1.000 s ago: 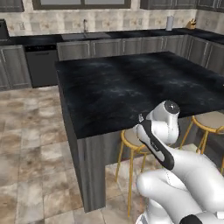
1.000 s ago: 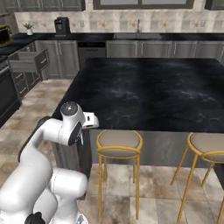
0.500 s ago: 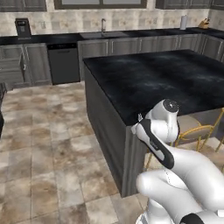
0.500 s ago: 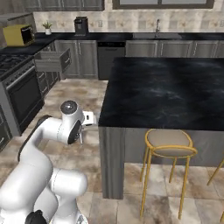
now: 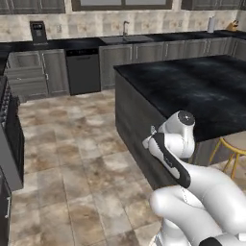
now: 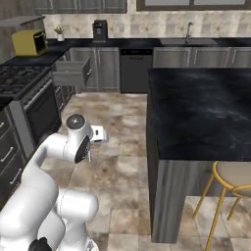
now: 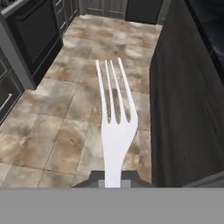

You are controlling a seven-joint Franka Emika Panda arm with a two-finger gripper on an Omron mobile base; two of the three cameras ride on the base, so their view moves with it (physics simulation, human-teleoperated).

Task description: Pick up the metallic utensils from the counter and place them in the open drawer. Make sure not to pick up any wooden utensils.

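Hand view, claw state: your claw is clamped narrow on the handle of a fork; one metallic utensil is in hand.
Fork axis: the long axis runs straight out from the claw along its line of sight, tines leading, handle end pinched between the finger tips.
Fork surroundings: below and beyond the tines lies tiled floor; the dark side wall of the island stands just to the right in this view. The fork touches neither.
Claw position, left base view: you see the claw tucked close to the arm, beside the island and out over the floor, above the level of the island's top.
Claw position, right base view: the hand points forward and down along the aisle between the island and the stove.
Target bearing: the open drawer stands pulled out of the left cabinet run, left of the dishwasher and beyond the stove; it lies ahead of the claw, to the left and well apart from it.
Governing relation: judge the gap too long for the arm alone; expect to drive the base nearer before you lower the fork into the drawer.
Risk: the tines lead, so they would meet the drawer front first if you come in low.
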